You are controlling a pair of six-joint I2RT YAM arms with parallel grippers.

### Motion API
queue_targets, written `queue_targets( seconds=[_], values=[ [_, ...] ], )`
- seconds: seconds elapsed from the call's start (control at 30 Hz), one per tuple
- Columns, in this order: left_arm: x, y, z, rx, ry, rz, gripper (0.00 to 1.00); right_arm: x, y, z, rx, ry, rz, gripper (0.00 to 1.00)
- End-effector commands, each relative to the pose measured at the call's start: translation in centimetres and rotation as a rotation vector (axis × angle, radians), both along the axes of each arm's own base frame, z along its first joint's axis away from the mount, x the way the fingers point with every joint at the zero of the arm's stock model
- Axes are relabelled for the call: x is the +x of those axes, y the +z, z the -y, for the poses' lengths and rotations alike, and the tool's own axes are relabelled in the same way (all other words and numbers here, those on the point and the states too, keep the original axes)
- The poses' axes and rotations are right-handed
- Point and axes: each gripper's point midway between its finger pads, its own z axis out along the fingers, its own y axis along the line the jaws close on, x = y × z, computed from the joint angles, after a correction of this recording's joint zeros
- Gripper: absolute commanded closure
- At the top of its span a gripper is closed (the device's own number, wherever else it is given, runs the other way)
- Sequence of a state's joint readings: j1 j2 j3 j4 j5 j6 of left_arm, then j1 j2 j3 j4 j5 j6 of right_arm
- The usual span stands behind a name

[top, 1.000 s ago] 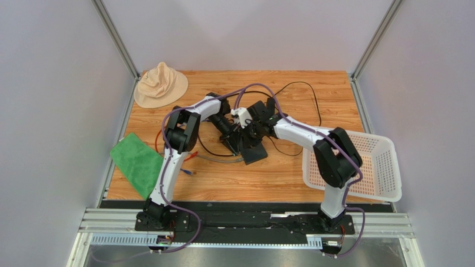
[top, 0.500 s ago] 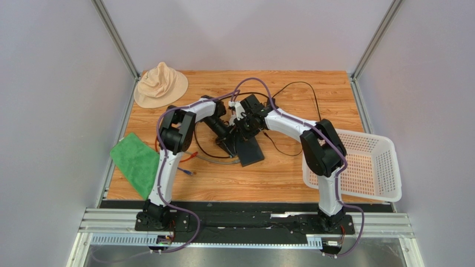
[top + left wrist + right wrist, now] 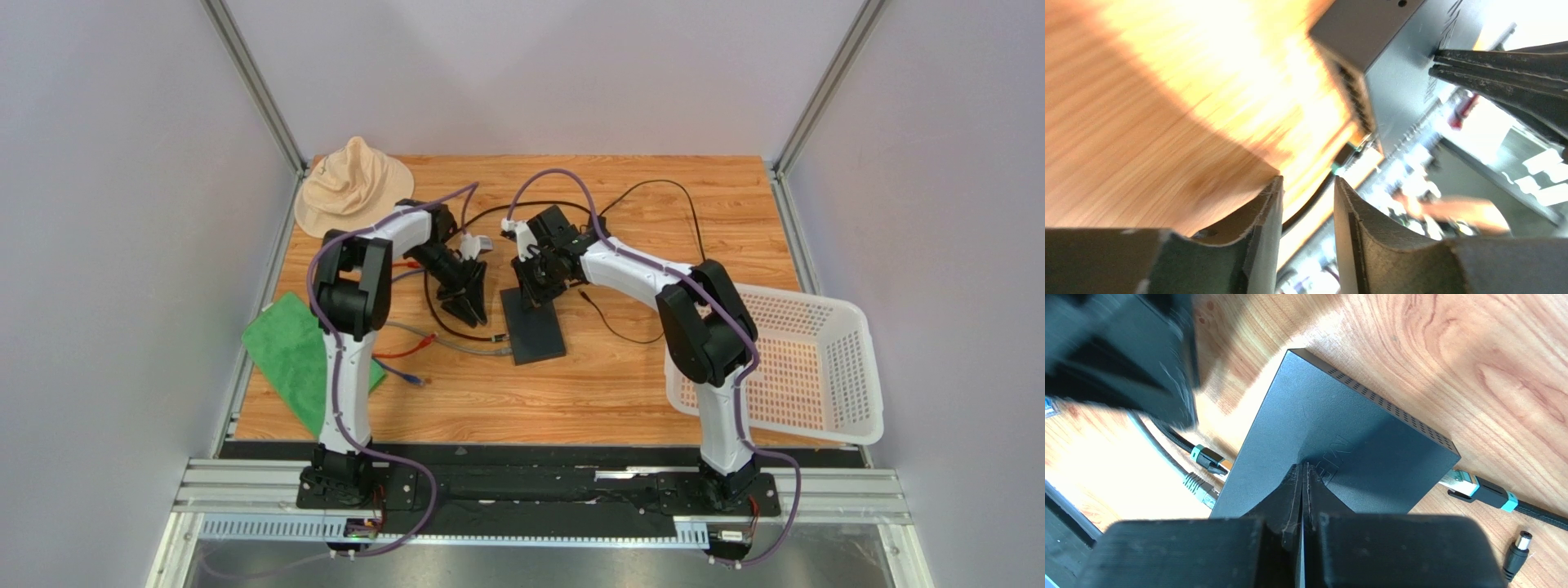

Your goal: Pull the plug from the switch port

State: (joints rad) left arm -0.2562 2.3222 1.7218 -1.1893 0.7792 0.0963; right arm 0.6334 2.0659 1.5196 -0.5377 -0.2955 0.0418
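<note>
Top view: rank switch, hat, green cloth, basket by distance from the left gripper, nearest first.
1. Switch, just right of the left gripper.
2-3. Hat, back left, and cloth, near left: too close to call.
4. Basket, far right.
</note>
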Motion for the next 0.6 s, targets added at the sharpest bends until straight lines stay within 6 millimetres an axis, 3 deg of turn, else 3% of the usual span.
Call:
queue_targets(
  seconds=[0.0, 0.1, 0.37, 0.4, 0.57],
  values=[
    [4.1, 1.6, -0.9, 0.049, 0.046, 0.297, 0.55, -5.7, -8.7, 7.6, -0.339, -0.025, -0.257, 1.0],
    [3.8, 2.8, 0.5, -0.05, 0.075, 0.299, 0.52, -5.8, -8.7, 7.6, -0.335, -0.022, -0.258, 1.0],
    [1.7, 2.1, 2.9, -0.082, 0.073, 0.274, 0.49, -6.4, -9.1, 8.1, -0.342, -0.032, -0.284, 1.0],
    [1.4, 1.9, 3.1, -0.078, 0.066, 0.269, 0.19, -6.5, -9.1, 8.2, -0.343, -0.035, -0.286, 1.0],
    [0.1, 1.5, 4.1, -0.088, 0.032, 0.252, 0.21, -6.9, -9.4, 8.8, -0.343, -0.059, -0.306, 0.99]
  ],
)
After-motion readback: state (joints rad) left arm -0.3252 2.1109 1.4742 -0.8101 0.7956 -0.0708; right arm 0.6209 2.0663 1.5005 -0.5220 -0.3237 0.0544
